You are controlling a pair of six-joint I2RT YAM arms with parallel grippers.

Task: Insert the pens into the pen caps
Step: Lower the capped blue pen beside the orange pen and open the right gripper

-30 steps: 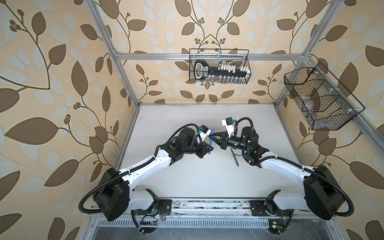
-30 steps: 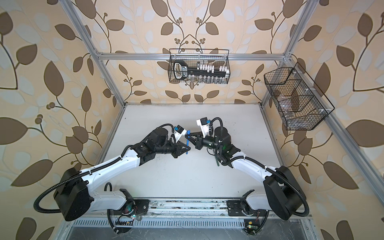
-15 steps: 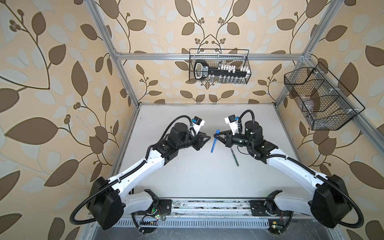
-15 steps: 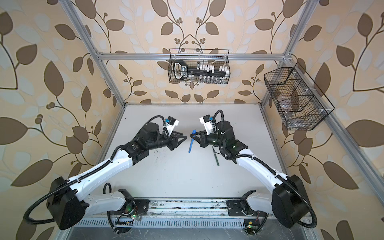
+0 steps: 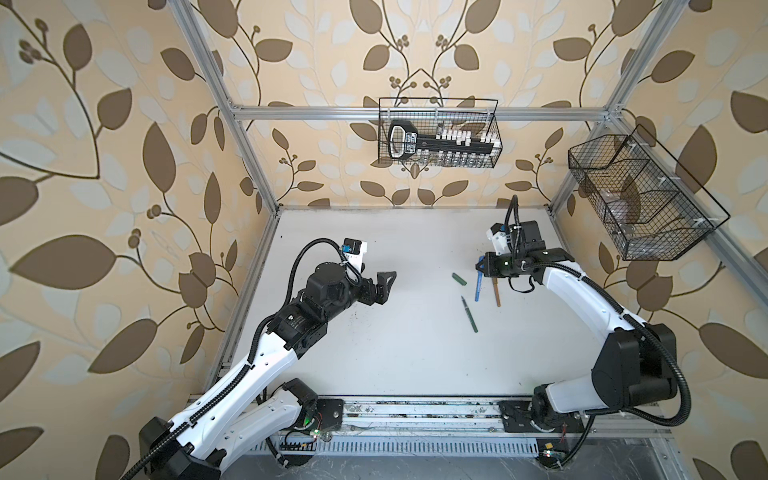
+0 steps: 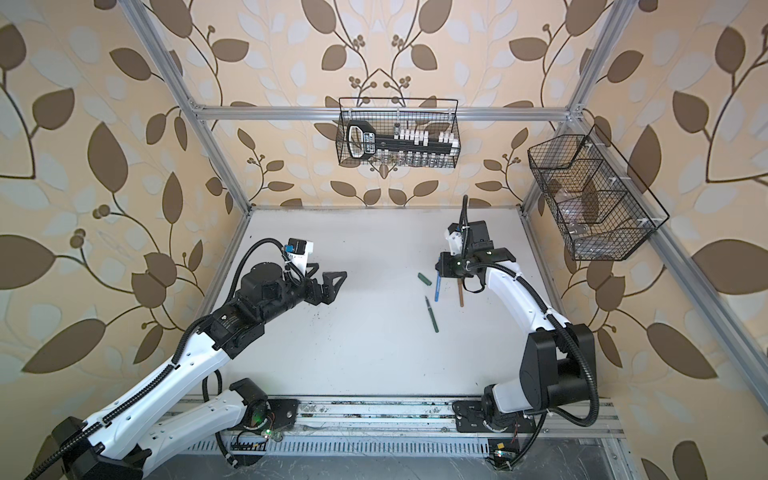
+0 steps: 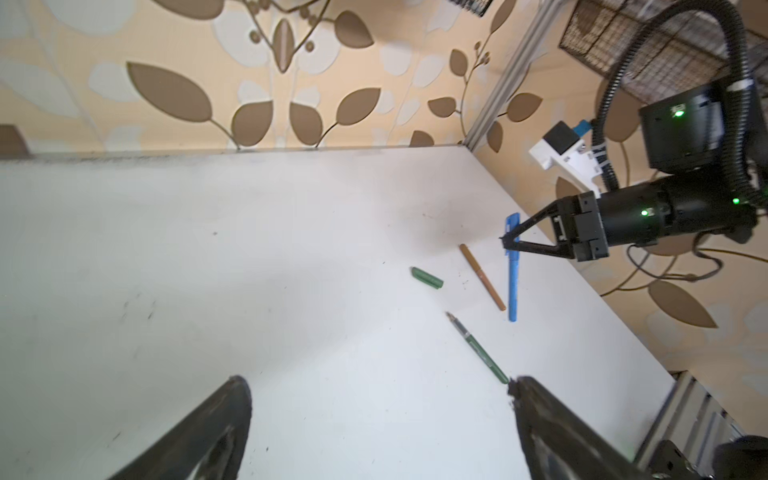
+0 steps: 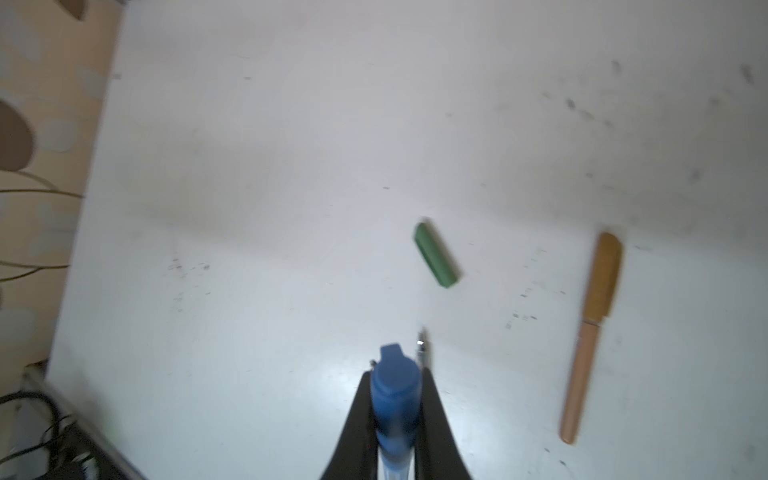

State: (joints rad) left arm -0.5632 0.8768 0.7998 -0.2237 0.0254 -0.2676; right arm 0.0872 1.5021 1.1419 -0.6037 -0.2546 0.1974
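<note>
I see the white flat surface [image 5: 399, 365] carrying everything; left end effector [image 5: 385, 286] released, jaws spread wide, holding nothing, over the left side; right end effector [image 7: 509, 243] clenched on the capped blue felt-tip pen [image 7: 513, 286] at its cap end; capped tan-brown pen [image 5: 496, 293] lies just beside it; uncapped dark green pen [image 5: 469, 314] lies near; short green plastic cap [image 5: 459, 279] lies apart from it.
</note>
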